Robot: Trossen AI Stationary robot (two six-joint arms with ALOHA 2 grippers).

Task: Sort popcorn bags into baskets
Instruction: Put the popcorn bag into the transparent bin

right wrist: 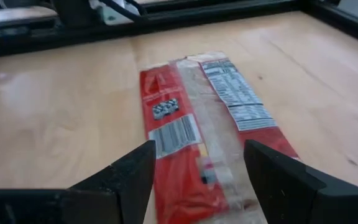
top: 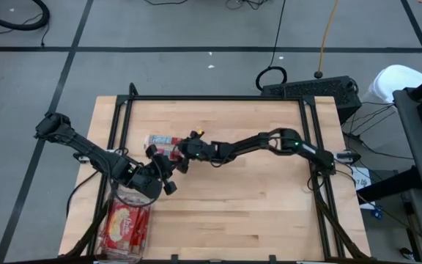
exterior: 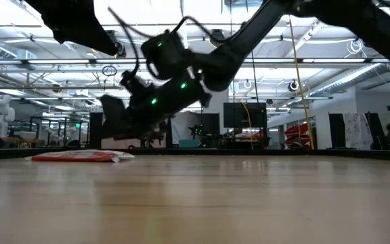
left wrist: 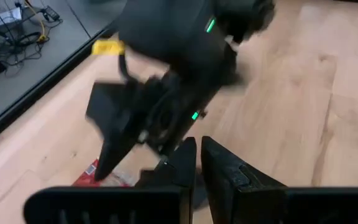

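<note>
One popcorn bag (top: 160, 140) (right wrist: 191, 124) lies flat on the wooden table at the far left, white label side up; the low view shows it flat on the wood (exterior: 80, 156). My right gripper (right wrist: 197, 180) (top: 176, 154) hovers open just above the bag's near end, one finger on each side of it and clear of it. My left gripper (left wrist: 197, 165) (top: 163, 174) is shut and empty, hanging above the table between that bag and the basket (top: 117, 196). The see-through basket stands at the near left corner with several red popcorn bags (top: 127, 224) inside.
Black frame rails (top: 211, 99) run along the table's far, left and right sides. The two grippers hang close together near the lone bag. Bare wood (top: 255, 213) spreads over the table's middle and right.
</note>
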